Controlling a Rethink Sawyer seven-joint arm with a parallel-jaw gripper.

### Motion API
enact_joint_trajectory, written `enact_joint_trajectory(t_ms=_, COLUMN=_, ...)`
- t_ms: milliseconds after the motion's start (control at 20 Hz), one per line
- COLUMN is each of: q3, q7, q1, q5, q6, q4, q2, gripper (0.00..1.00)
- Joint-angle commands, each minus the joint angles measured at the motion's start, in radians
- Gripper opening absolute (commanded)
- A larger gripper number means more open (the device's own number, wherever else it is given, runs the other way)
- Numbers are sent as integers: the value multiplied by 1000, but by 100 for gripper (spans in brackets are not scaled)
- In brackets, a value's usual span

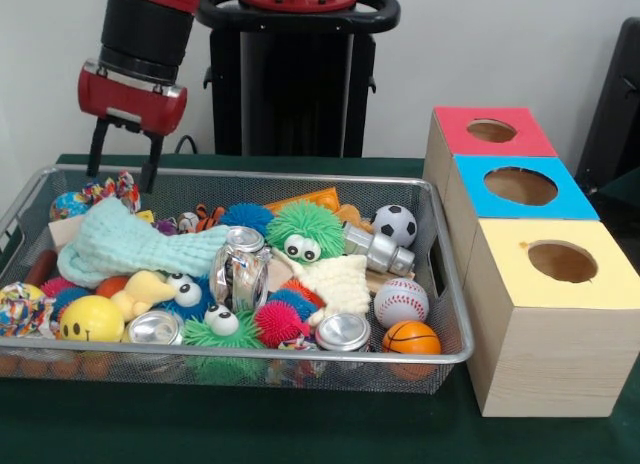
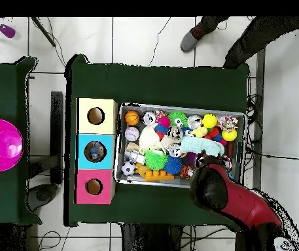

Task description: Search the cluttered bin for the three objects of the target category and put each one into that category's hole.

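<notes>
The silver wire-mesh bin (image 1: 250, 354) is full of toys; it also shows in the overhead view (image 2: 181, 106). One shiny wrinkly silver foil packet lies in the middle of the clutter. No bottle shows. My gripper (image 1: 123, 166) hangs open and empty over the bin's far left corner, well apart from the packet. In the overhead view my arm (image 2: 212, 187) hides the gripper. The blue-topped box's hole (image 1: 520, 186) is right of the bin; in the overhead view the hole (image 2: 95, 151) shows something greyish inside.
The red-topped box (image 1: 491, 131) and the yellow-topped box (image 1: 562, 261) flank the blue one. A pale green cloth (image 1: 140, 242), silver cans (image 1: 343, 332), a grey metal flask (image 1: 378, 249), balls and fuzzy toys fill the bin. A person's foot (image 2: 194, 36) shows at the far side.
</notes>
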Motion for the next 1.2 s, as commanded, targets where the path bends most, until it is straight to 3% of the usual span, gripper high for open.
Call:
enact_joint_trajectory(t_ms=50, q3=188, q7=334, q1=-59, q5=93, q6=-70, q4=65, q2=38, gripper=100)
enact_joint_trajectory(t_ms=350, q3=184, q7=330, q1=-51, q5=102, q6=-105, q4=63, q2=69, gripper=100)
enact_joint_trajectory(t_ms=500, q3=236, q7=337, q1=-92, q5=51, q6=-168, q4=79, q2=76, gripper=100)
enact_joint_trajectory(t_ms=700, q3=278, q7=393, q1=-133, q5=42, q6=-245, q4=92, q2=83, gripper=100)
enact_joint_trajectory(t_ms=850, q3=282, q7=401, q1=-145, q5=42, q6=-260, q4=93, q2=94, gripper=100)
enact_joint_trajectory(t_ms=1200, q3=313, q7=356, q1=-227, q5=-53, q6=-286, q4=75, q2=172, gripper=100)
